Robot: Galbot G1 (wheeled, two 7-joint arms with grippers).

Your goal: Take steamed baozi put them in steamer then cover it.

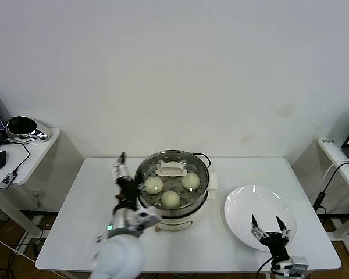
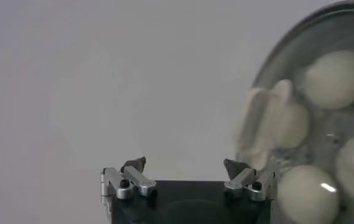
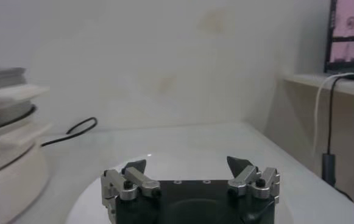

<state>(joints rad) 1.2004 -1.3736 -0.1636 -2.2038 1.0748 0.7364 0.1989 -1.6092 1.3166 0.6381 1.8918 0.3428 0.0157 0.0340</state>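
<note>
Your left claw (image 1: 121,168) hangs with its fingers spread and empty just beside the steamer (image 1: 172,185), on its left rim. Three steamed baozi (image 1: 170,199) sit inside the steamer under a glass lid (image 1: 172,170), mid-worktop (image 1: 75,232). Your right claw (image 1: 268,225), also spread, hovers over the empty white plate (image 1: 244,200), well apart from the steamer.

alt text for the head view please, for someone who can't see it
A steel steamer on a white pot base sits mid-table under a clear lid, with three baozi visible inside. The open left gripper hovers at the steamer's left rim, and the open right gripper hangs over an empty white plate.
</note>
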